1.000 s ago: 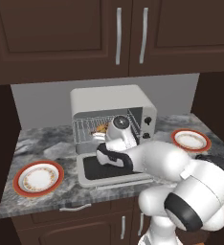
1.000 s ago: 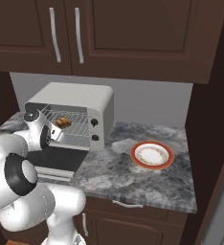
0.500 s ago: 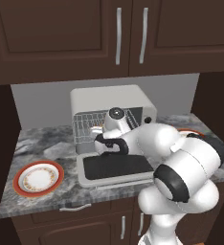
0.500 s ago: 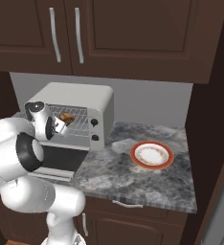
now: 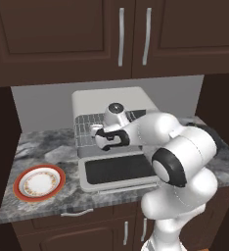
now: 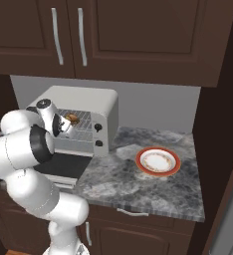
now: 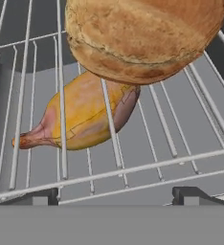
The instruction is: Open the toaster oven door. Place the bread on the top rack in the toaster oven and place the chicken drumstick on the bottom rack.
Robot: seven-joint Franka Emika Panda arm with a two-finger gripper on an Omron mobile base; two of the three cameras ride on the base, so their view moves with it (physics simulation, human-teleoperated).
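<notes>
The round golden-brown bread roll (image 7: 142, 38) lies on the upper silver wire rack (image 7: 176, 158); the orange-brown chicken drumstick (image 7: 83, 119) lies below it, inside the boxy off-white toaster oven (image 5: 111, 100). The dark fingers (image 7: 37, 197) stand apart, holding nothing. Judgement: both items look placed, so withdraw straight out over the dropped black-glass door (image 5: 119, 169), clear of the wires.

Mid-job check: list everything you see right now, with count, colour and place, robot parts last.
toaster oven: one, off-white, back of counter
oven door: one, black glass, folded down open
bread: one, golden brown, on upper rack
chicken drumstick: one, yellow-orange, below the upper wires
racks: silver wire, inside oven
plates: two, red-rimmed, one on each side of oven, second
counter: grey marble
cabinets: dark brown, above and below
tool: open, empty, at rack front
</notes>
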